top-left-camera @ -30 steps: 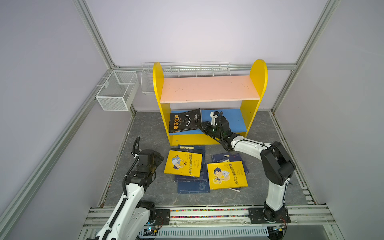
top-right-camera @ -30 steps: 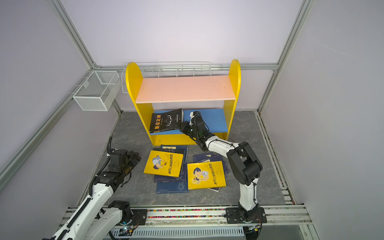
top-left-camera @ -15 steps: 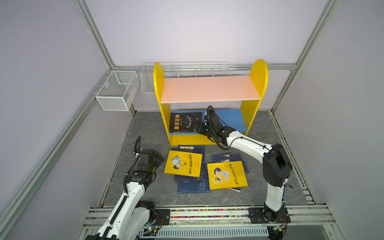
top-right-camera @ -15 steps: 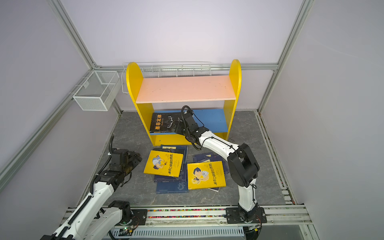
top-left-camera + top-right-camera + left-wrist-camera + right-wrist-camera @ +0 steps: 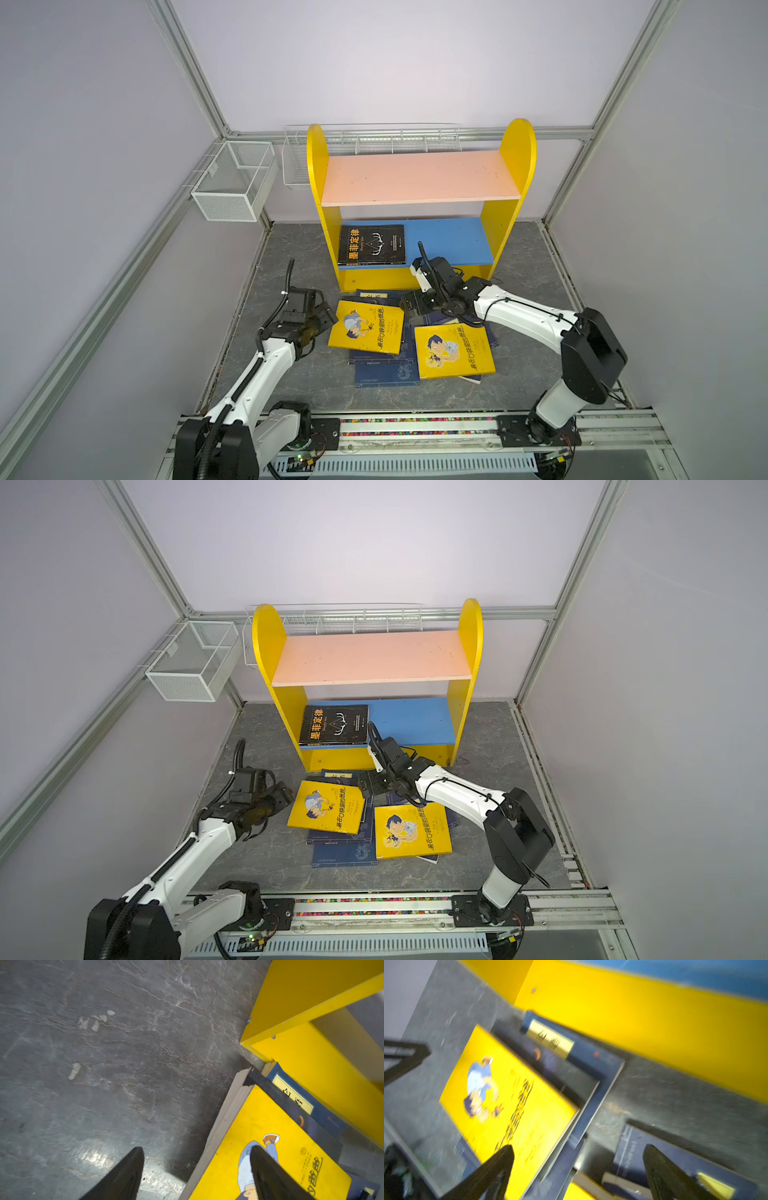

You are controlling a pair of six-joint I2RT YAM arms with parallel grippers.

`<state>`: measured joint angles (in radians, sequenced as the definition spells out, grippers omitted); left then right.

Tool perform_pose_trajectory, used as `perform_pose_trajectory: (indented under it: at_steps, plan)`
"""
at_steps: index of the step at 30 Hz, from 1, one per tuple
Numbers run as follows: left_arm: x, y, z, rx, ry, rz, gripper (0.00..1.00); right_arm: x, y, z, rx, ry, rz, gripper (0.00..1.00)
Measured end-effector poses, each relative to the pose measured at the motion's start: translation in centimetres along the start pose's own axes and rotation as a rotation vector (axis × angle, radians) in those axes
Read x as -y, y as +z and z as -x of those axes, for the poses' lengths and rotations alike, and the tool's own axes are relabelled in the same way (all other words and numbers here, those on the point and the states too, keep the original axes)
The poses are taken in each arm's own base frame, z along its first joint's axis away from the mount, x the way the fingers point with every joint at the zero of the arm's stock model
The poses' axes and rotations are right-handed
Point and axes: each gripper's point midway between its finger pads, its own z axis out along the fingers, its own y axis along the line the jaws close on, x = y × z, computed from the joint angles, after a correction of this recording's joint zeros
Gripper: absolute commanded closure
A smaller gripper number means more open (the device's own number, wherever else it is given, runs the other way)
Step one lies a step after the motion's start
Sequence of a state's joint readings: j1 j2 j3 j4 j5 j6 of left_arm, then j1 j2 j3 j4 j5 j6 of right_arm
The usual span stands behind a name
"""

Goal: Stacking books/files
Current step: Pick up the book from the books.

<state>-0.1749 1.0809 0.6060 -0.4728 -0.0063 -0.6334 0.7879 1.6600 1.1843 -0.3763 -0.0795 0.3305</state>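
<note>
Currently I see right hand (image 5: 409, 308) open, empty, above the navy books (image 5: 384, 372) on the surface (image 5: 291, 266). Left hand (image 5: 321, 321) open too, just beside a yellow book (image 5: 366, 327). Black book (image 5: 371, 245) lies flat on the blue bottom shelf (image 5: 449, 241). Second yellow book (image 5: 454, 351) tops the pile.

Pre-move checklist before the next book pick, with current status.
1. right hand open and empty: ok.
2. black book lying on the blue lower shelf: ok.
3. left hand open, straddling an edge of the yellow book beside it: ok.
4. left fingers touching that book: cannot tell.
5. Nothing lies on that yellow book, which rests on navy books: ok.
6. Right wrist view sharp: not ok, blurred.
</note>
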Motion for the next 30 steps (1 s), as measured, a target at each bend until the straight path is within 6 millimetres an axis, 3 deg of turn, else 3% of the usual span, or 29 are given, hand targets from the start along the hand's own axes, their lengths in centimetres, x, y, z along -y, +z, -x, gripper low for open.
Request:
perform_pose_trajectory:
  at_steps: [4, 8, 12, 19, 30]
  plan:
    - [0.2, 1.0, -1.1, -0.071, 0.025, -0.008, 0.21, -3.2, 0.9, -2.7, -0.102, -0.066, 0.160, 0.04]
    - [0.3, 1.9, -2.1, -0.133, 0.039, -0.010, 0.23, -4.7, 2.7, -3.8, -0.181, -0.076, 0.253, 0.05]
    - [0.6, 2.4, -2.5, -0.171, 0.046, -0.017, 0.23, -5.1, 4.1, -4.6, -0.237, -0.066, 0.300, 0.06]
    - [1.3, 3.5, -2.9, -0.250, 0.069, -0.020, 0.27, -5.1, 3.9, -4.6, -0.253, -0.037, 0.348, 0.06]
    - [3.0, 4.0, -3.5, -0.298, 0.138, -0.046, 0.45, -4.8, 4.7, -4.3, -0.268, -0.005, 0.367, 0.07]
